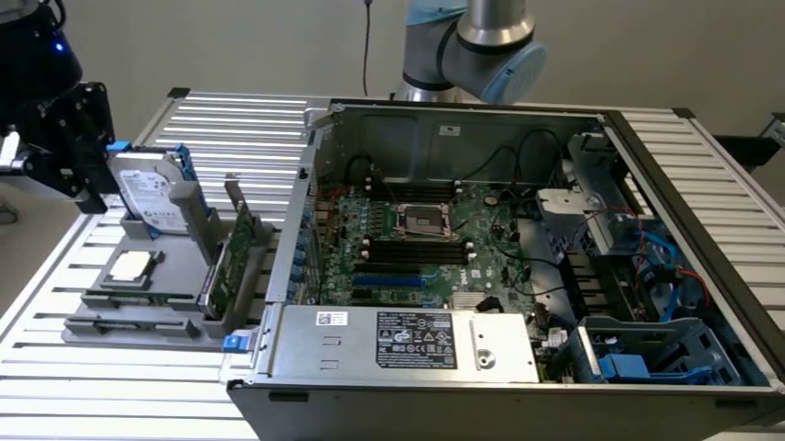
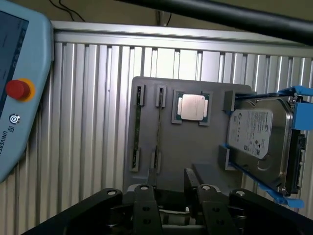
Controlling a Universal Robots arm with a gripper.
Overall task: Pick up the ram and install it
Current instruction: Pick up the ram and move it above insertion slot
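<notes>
The teach pendant [image 2: 19,88] and claw [image 2: 171,177] are cut off at the edge.

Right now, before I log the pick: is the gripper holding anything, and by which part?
Nothing is held: the gripper stands open and empty above the gray holder.

Open computer case [image 1: 417,138] on slatted table [image 1: 245,129], motherboard [image 1: 491,262] and power supply [image 1: 405,340] inside, grey fixture tray [image 2: 186,147] beside, holding blue-framed hard drive [image 2: 257,137] and processor chip [image 2: 191,106]
</notes>
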